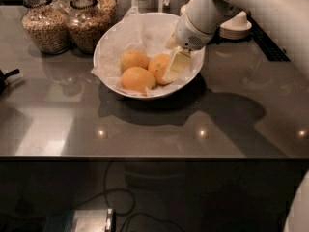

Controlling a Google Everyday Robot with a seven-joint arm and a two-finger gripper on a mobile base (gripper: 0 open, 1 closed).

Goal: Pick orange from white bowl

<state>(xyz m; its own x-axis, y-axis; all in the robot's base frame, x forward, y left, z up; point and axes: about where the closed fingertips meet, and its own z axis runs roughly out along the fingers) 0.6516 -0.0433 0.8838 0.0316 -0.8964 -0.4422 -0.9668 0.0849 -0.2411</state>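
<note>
Jaw spread: partly open. Gripper (173,71) down inside white bowl (192,79), right side. Nearest orange (158,66) just left of it, round, no long axis.

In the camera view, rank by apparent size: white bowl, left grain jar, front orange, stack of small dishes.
Largest: white bowl.
Next: left grain jar, its top cut off.
Unranked: front orange and stack of small dishes look similar; the stack is farther and partly hidden.
The tool reaches into the white bowl beside the right orange.
</note>
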